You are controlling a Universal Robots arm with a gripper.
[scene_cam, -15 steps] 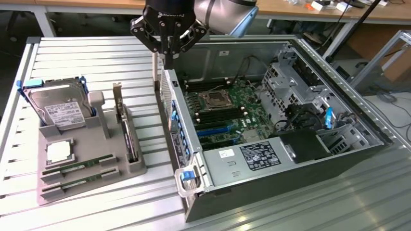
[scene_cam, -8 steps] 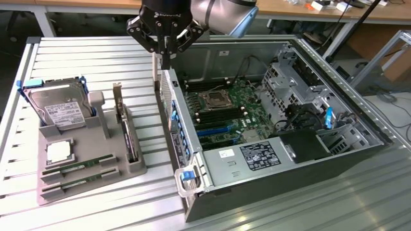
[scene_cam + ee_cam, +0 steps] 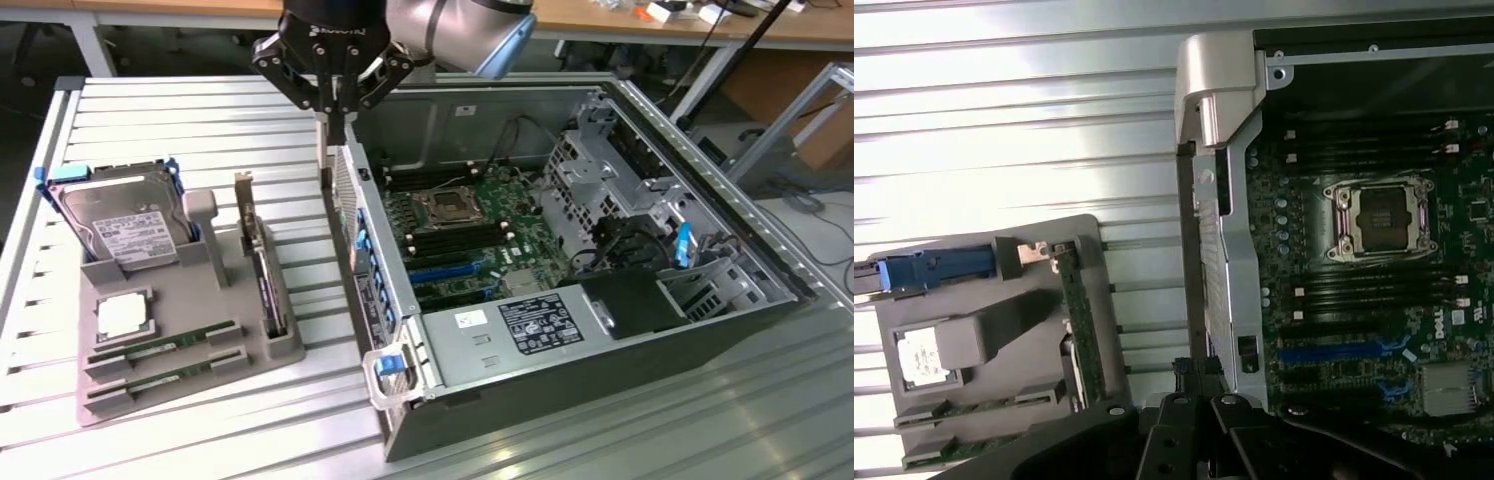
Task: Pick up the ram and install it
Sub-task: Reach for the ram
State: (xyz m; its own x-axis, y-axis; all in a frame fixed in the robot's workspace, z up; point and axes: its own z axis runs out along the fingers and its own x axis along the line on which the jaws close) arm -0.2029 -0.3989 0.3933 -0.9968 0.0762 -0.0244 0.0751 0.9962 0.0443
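Above the computer case's [image 3: 350,190] edge on the exterior view's left, the gripper [image 3: 334,115] hangs closed on nothing, with bare table [image 3: 174,120] alongside. Well apart, the ram [image 3: 158,349] stands on edge in the gray holder [image 3: 287,350]. The hard drive's [image 3: 127,225] label is unreadable.

The arm [image 3: 461,28] comes in from the top of the exterior view. Its grey joint (capped in blue) is bent, so the wrist points straight down. The black gripper [image 3: 335,120] hangs vertical, and its two fingers [image 3: 350,98] are pinched together to a point. Its dark linkages [image 3: 1184,440] spread in a fan in the wrist view.
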